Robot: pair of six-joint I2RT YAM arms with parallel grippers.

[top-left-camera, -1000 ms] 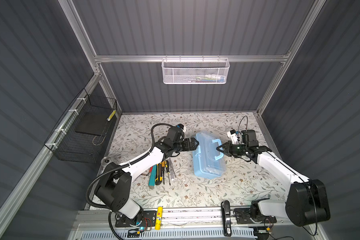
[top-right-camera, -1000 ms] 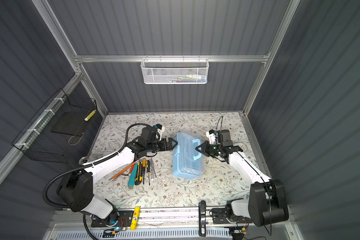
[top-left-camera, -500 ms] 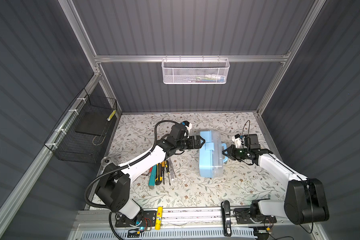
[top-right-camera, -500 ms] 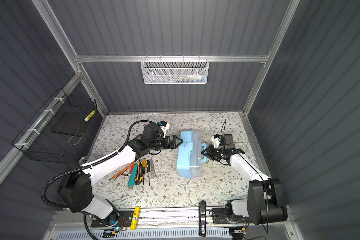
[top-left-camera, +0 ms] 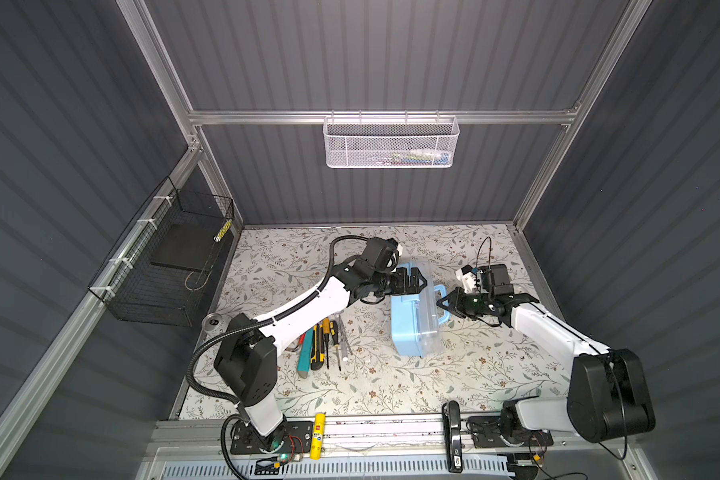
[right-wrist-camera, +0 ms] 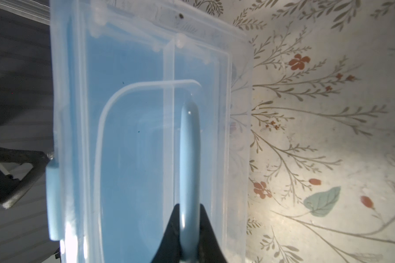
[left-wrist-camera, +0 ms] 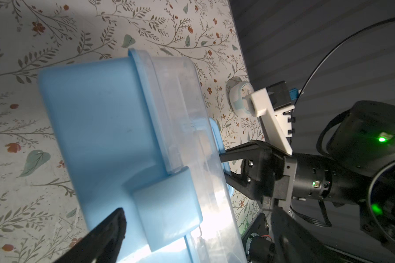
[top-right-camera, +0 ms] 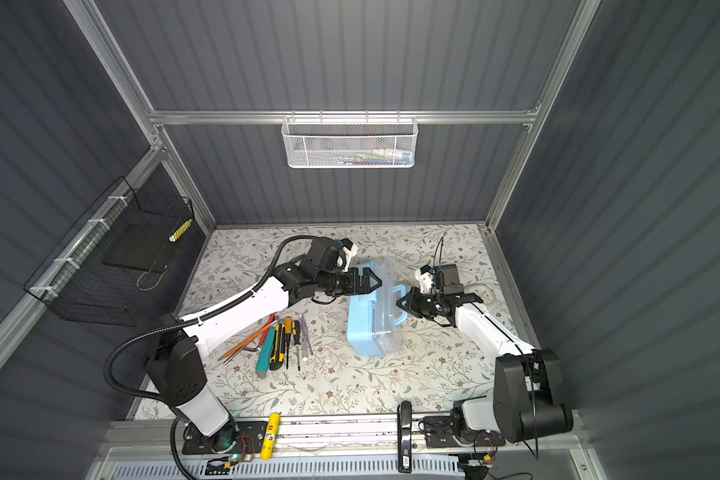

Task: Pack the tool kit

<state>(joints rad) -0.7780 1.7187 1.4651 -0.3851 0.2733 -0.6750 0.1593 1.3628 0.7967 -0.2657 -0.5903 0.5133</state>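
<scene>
Although the job is to pack the kit, nothing seems to be inside yet. The small rectangular light-blue plastic box with a clear lid stands tipped on one long side near the middle of the floral-patterned counter. Its lid faces the right arm. In the right wrist view only the blue base shows through the lid, though glare blurs part of it, so I would call the box probably empty rather than certainly so. The lid looks seated on the base, with the light-blue latch down over its edge.

The right gripper is closed on the light-blue handle, both fingertips pinching it. The left gripper has its jaws spread wide at the far upper edge of the box. The left wrist view shows one finger near the latch, but I cannot tell whether it touches.

The tools lie loose in a row on the counter, well left of the box and partly under the left arm. They are the orange hex keys, a teal-handled tool, the yellow-and-black utility knife and the screwdrivers.

By my reading the work is at its opening stage. The box is being positioned or steadied so the latch can be released. What remains is to open the lid, lay the box flat, move each tool in and close it.
</scene>
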